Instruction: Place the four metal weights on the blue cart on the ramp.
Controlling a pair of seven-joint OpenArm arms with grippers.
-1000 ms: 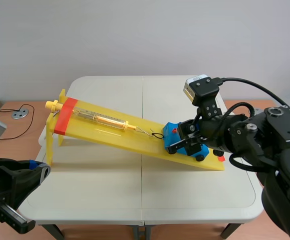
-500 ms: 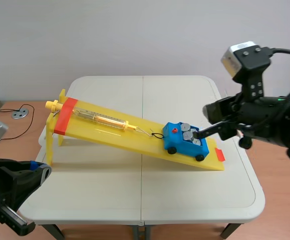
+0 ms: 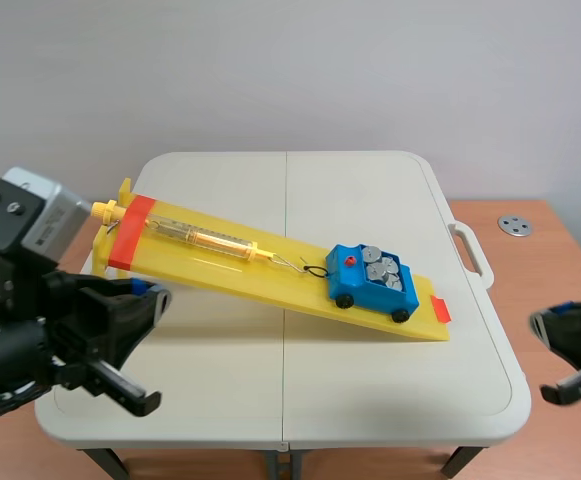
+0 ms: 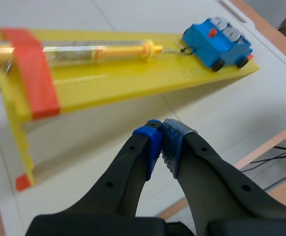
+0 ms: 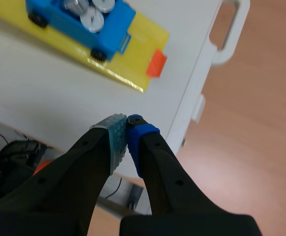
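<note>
Weights [image 3: 378, 267] of silver metal, round and flat, lie in the open bed of the blue cart [image 3: 371, 283]. They are packed close together, and I cannot count them with certainty. The cart stands with its black wheels on the yellow ramp [image 3: 270, 272], on the low right part, a little above the orange-red tab [image 3: 441, 310] at the ramp's end. A thin wire hook joins the cart's front to the yellow spring scale [image 3: 205, 239], which lies along the ramp toward its high left end. A red band [image 3: 130, 232] crosses the ramp there. The ramp rests on a white folding table [image 3: 290, 380], which has a handle [image 3: 470, 252] on its right edge.

The left arm comes in low from the left. The left gripper [image 4: 161, 142] hangs over the near left part of the table, on the near side of the ramp's high end. Its two pads [image 4: 151, 140] are pressed together with nothing between them. The right arm is low at the far right of the scene. The right gripper [image 5: 126, 135] is by the table's near right edge, well apart from the cart, and it too is clenched on nothing.
</note>
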